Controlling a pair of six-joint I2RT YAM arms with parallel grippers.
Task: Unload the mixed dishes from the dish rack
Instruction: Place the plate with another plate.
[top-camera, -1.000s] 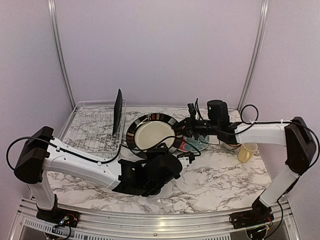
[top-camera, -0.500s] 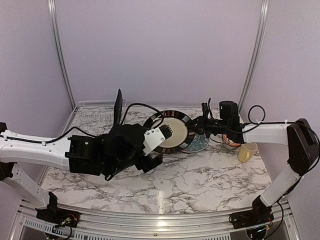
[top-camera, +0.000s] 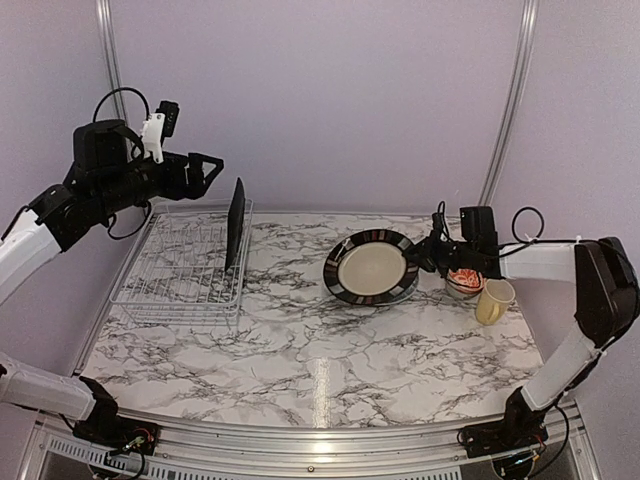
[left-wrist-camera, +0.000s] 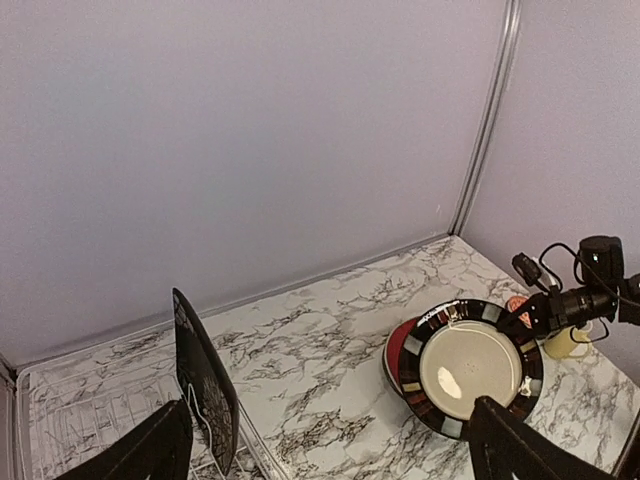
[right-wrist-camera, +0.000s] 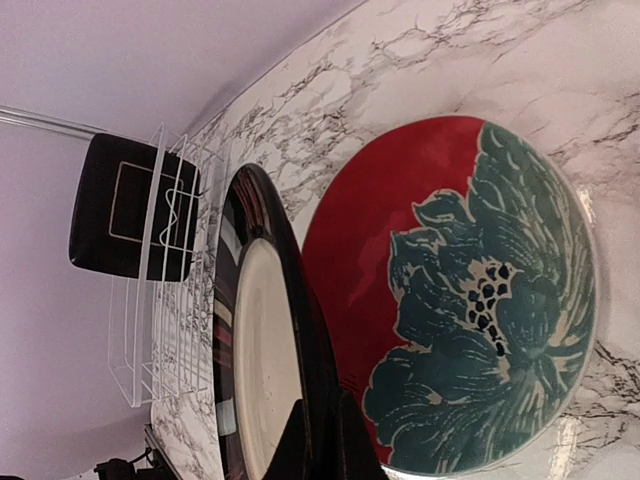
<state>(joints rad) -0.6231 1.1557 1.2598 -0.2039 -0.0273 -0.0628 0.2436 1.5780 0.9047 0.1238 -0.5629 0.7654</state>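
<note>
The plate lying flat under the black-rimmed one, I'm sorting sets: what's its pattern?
Red plate with a large teal flower design, clearest in the right wrist view.

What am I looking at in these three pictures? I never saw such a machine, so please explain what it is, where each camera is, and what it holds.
This is a robot with two white arms fixed at the near edge of a marble-patterned table. One camera looks down from above and behind the arms. The other two sit on the wrists, so each shows its own fingers.

The left gripper is raised high above the wire dish rack, open and empty. One dark square plate stands upright in the rack.

The right gripper is shut on the rim of a round black plate with a cream centre, holding it tilted over a red plate with a teal flower that lies on the table. Beside them are a small red-and-white bowl and a yellow mug.
</note>
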